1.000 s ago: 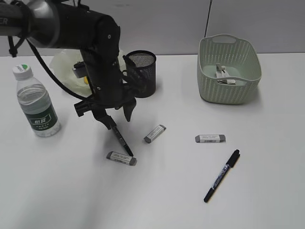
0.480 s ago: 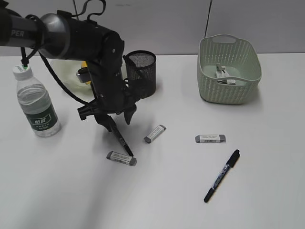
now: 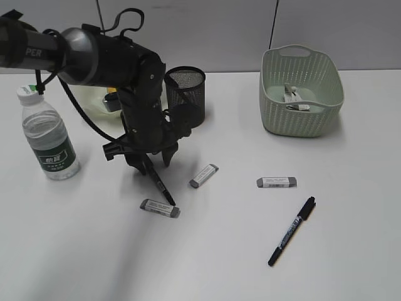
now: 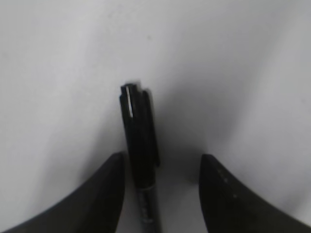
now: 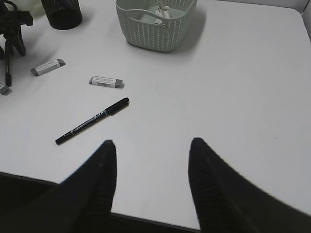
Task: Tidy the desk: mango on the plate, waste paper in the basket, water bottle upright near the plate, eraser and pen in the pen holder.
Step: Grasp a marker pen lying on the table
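**Left tool open around a pen; right tool idle over the tabletop edge**

The left tool (image 3: 149,160) is partway open around a black pen (image 3: 160,185), which lies on the table slanted toward 5 o'clock; its lower tip sits at a grey eraser (image 3: 160,208), contact uncertain. In the left wrist view the pen (image 4: 141,160) lies against the left finger (image 4: 92,194), its lower length cut off by the frame. The right tool (image 5: 151,160) stands half open and empty. A second pen (image 3: 292,231) lies at 4 o'clock, with two more erasers (image 3: 203,175) (image 3: 276,182) between. The arm hides most of the plate (image 3: 88,100) (a yellow sliver is visible there, perhaps the mango). The pen holder (image 3: 185,95) stands beside it. The basket (image 3: 301,91) at 2 o'clock holds the waste paper (image 3: 293,99); the water bottle (image 3: 49,135) stands upright at 9 o'clock.
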You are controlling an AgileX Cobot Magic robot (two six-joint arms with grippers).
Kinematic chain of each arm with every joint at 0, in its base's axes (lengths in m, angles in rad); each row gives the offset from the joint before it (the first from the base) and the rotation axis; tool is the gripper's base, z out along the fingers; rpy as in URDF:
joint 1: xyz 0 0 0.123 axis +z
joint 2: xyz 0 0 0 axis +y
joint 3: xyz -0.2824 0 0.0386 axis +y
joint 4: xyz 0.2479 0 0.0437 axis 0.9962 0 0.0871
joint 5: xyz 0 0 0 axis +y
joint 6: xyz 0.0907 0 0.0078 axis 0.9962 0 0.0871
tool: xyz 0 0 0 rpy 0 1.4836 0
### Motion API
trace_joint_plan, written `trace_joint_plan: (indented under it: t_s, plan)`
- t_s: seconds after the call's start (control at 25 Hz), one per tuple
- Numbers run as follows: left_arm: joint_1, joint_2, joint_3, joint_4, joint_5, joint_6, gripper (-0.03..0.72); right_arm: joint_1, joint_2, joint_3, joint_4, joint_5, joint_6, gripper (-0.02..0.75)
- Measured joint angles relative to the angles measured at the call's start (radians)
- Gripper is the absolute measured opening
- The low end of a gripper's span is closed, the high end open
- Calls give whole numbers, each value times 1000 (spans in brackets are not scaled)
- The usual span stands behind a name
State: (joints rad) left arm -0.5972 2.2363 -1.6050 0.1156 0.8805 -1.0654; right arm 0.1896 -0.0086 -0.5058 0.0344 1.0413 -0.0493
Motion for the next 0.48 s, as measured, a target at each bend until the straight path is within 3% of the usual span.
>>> trace_joint_plan:
  t_s: [0.28,0.36,0.48]
  plan:
    - [5,2,-3,-6,2,0,375,0,0,0,0,0,0,393]
    - [5,2,-3,-6,11,0,313,0,0,0,0,0,0,393]
    - [9,3,-3,-1,38,0,112,0,0,0,0,0,0,393]
